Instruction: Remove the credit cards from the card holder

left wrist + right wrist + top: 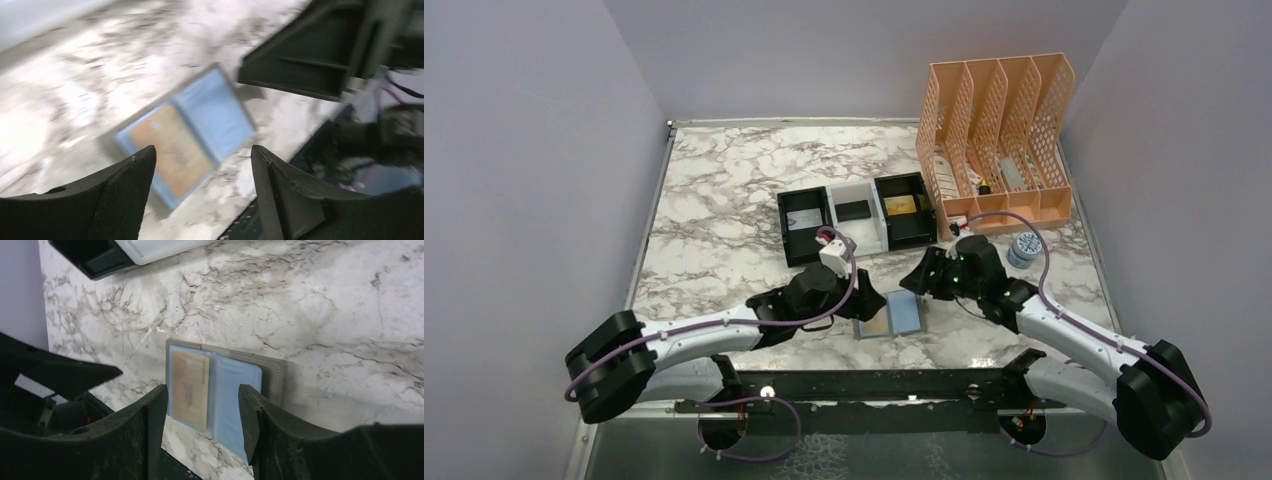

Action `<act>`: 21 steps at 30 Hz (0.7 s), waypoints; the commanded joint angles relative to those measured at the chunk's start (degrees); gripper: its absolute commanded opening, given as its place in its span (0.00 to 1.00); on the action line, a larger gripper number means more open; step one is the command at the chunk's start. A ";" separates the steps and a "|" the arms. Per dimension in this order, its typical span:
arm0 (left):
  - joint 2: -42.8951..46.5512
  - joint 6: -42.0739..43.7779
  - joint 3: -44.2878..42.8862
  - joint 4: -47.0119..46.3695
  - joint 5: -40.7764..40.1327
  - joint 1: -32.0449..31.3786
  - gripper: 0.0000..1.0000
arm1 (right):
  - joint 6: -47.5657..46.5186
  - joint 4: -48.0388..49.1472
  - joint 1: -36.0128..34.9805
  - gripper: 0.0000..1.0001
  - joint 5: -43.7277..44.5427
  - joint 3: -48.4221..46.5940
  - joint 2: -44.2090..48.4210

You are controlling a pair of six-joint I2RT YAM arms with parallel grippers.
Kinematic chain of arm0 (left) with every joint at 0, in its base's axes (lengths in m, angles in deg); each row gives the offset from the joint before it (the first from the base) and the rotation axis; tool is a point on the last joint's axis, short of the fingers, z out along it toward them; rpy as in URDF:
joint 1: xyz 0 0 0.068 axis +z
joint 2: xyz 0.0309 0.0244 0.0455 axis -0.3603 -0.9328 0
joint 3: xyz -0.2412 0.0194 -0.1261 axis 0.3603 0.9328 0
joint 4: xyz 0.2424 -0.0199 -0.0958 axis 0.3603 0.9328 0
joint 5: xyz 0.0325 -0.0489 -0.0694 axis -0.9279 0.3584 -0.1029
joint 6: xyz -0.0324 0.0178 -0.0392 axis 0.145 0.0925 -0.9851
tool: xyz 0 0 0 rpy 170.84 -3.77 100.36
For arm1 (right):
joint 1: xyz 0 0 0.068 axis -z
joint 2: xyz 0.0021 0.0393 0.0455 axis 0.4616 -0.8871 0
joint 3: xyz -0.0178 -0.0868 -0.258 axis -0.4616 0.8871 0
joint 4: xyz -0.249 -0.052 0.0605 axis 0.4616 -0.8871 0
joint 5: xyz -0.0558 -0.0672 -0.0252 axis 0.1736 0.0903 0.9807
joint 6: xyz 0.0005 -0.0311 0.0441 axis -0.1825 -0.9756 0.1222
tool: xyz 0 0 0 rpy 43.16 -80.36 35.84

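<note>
The card holder (907, 312) lies open and flat on the marble table, blue-grey inside up, near the front edge. A gold-yellow credit card (875, 326) sits in its left panel; the right panel (235, 390) shows only blue. My left gripper (869, 300) hovers at the holder's left side, open, with nothing between its fingers; its blurred wrist view shows the holder (220, 112) and the card (172, 150) below the left gripper (200, 152). My right gripper (919, 280) hangs open just above the holder's far right; the right gripper (202, 390) frames the card (190, 387) and the holder (272, 375).
A black-and-white three-compartment tray (856, 235) stands behind the holder, with small items in it. A peach mesh file rack (999, 130) is at the back right, and a small round blue-white object (1024, 248) sits in front of it. A black rail (874, 385) marks the near table edge.
</note>
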 commanded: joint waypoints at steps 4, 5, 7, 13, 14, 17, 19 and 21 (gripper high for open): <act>9.57 -2.51 -1.20 29.30 -23.42 3.27 0.83 | -7.17 3.78 -3.43 0.50 -5.11 -4.34 -6.68; 10.69 -2.85 -0.49 29.75 -22.78 4.47 0.84 | -7.82 2.77 -5.45 0.50 -3.28 -5.71 -8.16; 12.38 -3.44 1.17 30.01 -20.50 7.29 0.86 | -7.99 0.30 -10.15 0.50 2.46 -8.99 -11.49; 13.88 -3.94 2.35 31.07 -14.35 16.18 0.88 | -7.02 -8.48 -20.71 0.53 18.58 -18.23 -21.75; 14.16 -3.81 2.33 30.93 -14.24 16.32 0.88 | -6.89 -9.88 -21.27 0.54 20.50 -19.23 -22.98; 15.07 -3.43 2.59 30.73 -14.01 16.43 0.88 | -7.97 -12.56 -21.89 0.57 22.82 -21.50 -25.59; 15.22 -3.19 2.74 30.71 -14.05 16.57 0.88 | -9.79 -11.86 -22.21 0.58 21.37 -21.93 -26.46; 15.13 -2.22 2.97 30.08 -13.62 16.60 0.89 | -10.32 -11.18 -22.51 0.59 19.98 -22.24 -27.19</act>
